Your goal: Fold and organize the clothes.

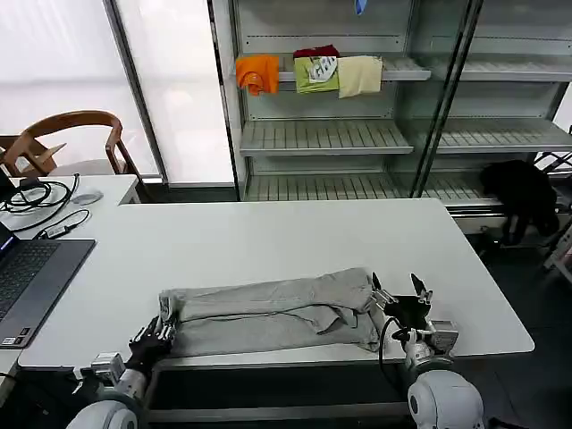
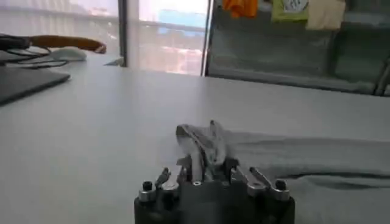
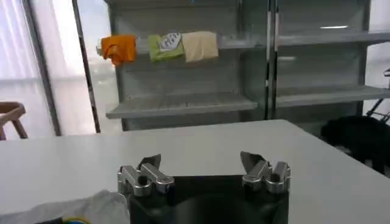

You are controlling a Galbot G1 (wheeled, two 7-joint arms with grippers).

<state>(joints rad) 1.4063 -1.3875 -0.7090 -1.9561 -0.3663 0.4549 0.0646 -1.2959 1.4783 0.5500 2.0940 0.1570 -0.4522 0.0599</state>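
Where shelves [image 1: 326, 136] back it, the white table [image 1: 268, 241] perhaps bears one shirt [image 1: 268, 313].

No legible text or labels

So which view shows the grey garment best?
The head view: the whole folded grey garment lies across the table's near edge. The left wrist view shows one bunched end at the left gripper; the right wrist view, a corner.

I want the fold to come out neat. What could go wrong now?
The left gripper pinches only a bunched corner of the grey shirt, so it may slip or crease when pulled. The right gripper is open beside the other end; lifting one side alone could skew the fold. The shirt lies near the table front edge and could slide off.
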